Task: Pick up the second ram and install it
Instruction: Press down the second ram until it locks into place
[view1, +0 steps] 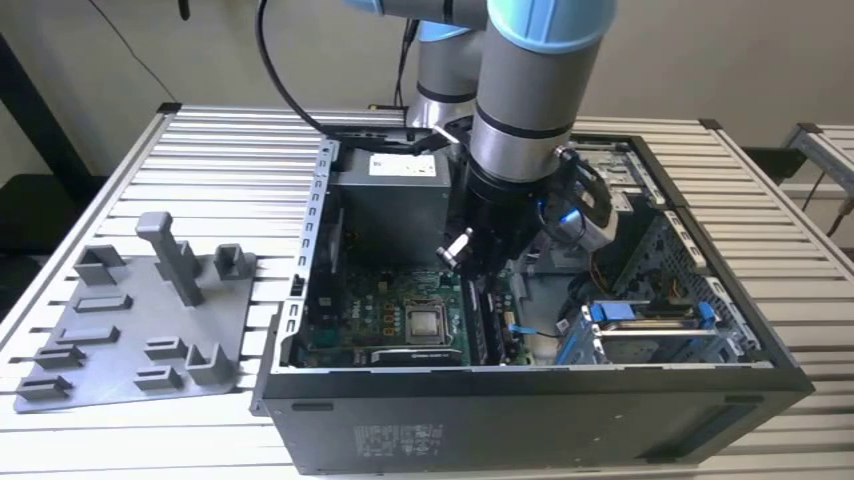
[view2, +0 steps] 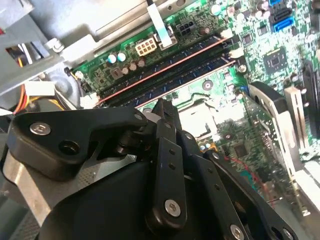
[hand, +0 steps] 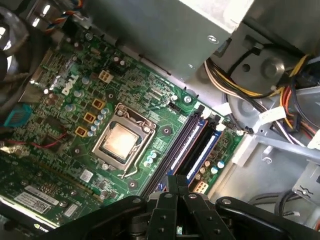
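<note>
Gripper (hand: 176, 192): fingers (view2: 165, 122) closed together, nothing visibly held, poised over memory slots (hand: 192, 145) on green board (hand: 75, 115); second ram (view2: 165, 62) apparently seated in slot just ahead of fingertips; judged need: press squarely downward along stick, clear of neighbouring processor socket (hand: 121, 141).

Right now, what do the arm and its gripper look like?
The arm is a grey metal tube with light-blue joint caps, and black cables trail beside it. The gripper is matte black, its linkage bars joined by silver screws, narrowing to slim black fingers.
</note>
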